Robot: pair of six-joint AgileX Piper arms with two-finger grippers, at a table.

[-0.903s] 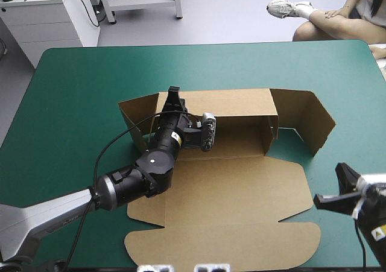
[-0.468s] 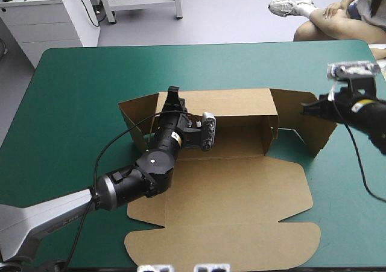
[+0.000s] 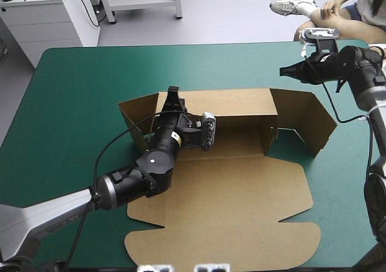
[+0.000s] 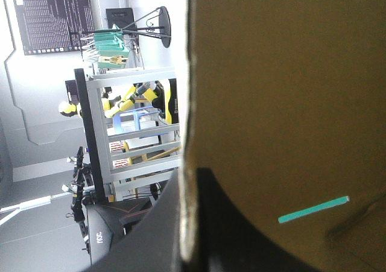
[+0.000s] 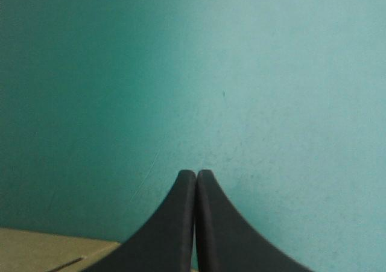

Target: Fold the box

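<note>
- Now finds the right gripper (image 3: pixel 286 72) swung over from the table's near right edge, its place earlier on, to the far right, raised over the teal-green cover (image 3: pixel 78 91) just beyond the box (image 3: pixel 241 187).
- Shows its black fingers pressed together into one point, holding nothing, aimed left toward the right end flap (image 3: pixel 313 124).
- Keeps the left gripper (image 3: pixel 173 96) exactly as earlier: clamped on the far wall (image 3: pixel 229 102) at its left corner, brown board pinched between the fingers, wall held upright.
- Sets the box mid-table, with far wall raised, both end flaps half up and splayed outward, and base and lid panel (image 3: pixel 229 242) flat toward the near edge.
- Reads, as a judgement, as a handover: left side pinned, right arm brought into place for turning the right flap inward. Early-to-middle going, with near wall and lid untouched.
- Puts a short inner tab (image 3: pixel 269 133) upright at the far wall's right end, between flap and base, likely to snag an inward fold.
- Lays the left arm across the base's left part, leaving only the right half free for work.
- Calls for a push with shut fingers, or parting first for a grip.
</note>
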